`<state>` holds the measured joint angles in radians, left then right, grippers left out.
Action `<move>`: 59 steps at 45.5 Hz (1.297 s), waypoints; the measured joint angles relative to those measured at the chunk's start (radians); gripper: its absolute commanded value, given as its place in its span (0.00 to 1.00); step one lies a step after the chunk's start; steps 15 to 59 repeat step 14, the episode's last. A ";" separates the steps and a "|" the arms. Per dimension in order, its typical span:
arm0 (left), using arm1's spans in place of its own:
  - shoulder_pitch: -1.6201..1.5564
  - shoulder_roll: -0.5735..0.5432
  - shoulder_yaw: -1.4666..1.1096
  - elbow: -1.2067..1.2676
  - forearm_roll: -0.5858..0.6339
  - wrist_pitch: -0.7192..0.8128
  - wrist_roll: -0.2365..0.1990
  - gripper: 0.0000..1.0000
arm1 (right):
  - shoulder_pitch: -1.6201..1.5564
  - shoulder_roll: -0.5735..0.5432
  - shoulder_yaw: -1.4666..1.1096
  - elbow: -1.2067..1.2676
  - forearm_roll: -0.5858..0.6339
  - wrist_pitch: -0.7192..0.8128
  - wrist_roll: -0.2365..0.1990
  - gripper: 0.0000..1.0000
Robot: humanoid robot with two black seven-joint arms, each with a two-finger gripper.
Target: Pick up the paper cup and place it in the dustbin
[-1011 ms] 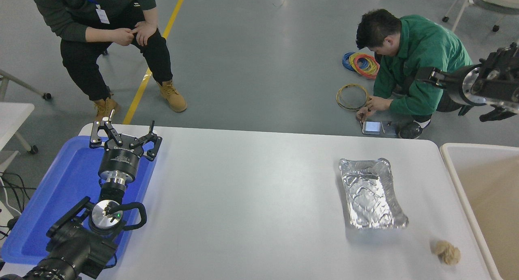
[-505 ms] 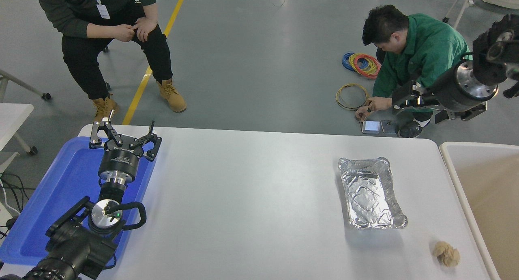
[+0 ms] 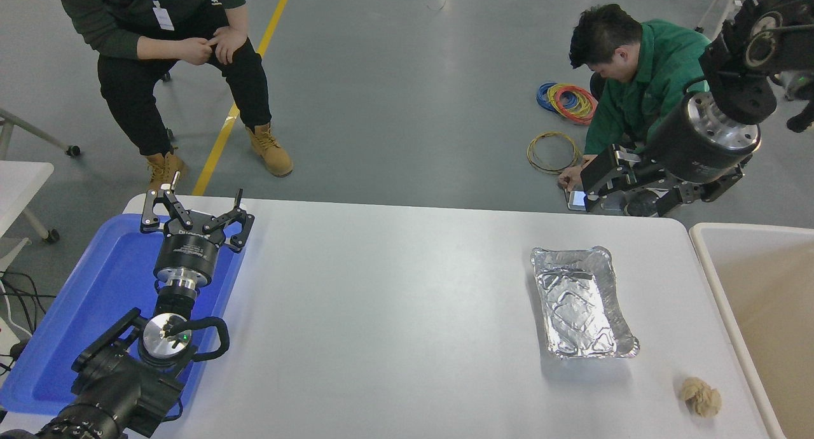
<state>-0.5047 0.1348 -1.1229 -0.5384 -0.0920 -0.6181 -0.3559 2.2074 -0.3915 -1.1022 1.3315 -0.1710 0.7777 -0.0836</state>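
Observation:
No paper cup shows anywhere in the head view; it is hidden or out of view. The dustbin (image 3: pixel 763 254), with an off-white rim and tan inside, stands against the table's right end. My right gripper (image 3: pixel 596 186) hangs above the table's far right edge, left of the dustbin and behind the foil tray, with nothing visible in it. My left gripper (image 3: pixel 194 209) is parked, open and empty, over the blue tray at the lower left.
A crinkled silver foil tray (image 3: pixel 582 302) lies right of centre. A crumpled brownish paper ball (image 3: pixel 701 396) lies near the front right corner. A flat blue tray (image 3: pixel 95 299) sits at the left. One person sits beyond the far left; another crouches on the floor behind my right arm.
My right arm has swung from above the dustbin leftward, bringing its gripper to the table's far right edge. The left arm has not moved.

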 measured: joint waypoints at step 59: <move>0.000 0.000 0.000 0.000 0.000 0.000 0.000 1.00 | -0.005 0.024 0.008 0.004 -0.001 0.006 -0.001 1.00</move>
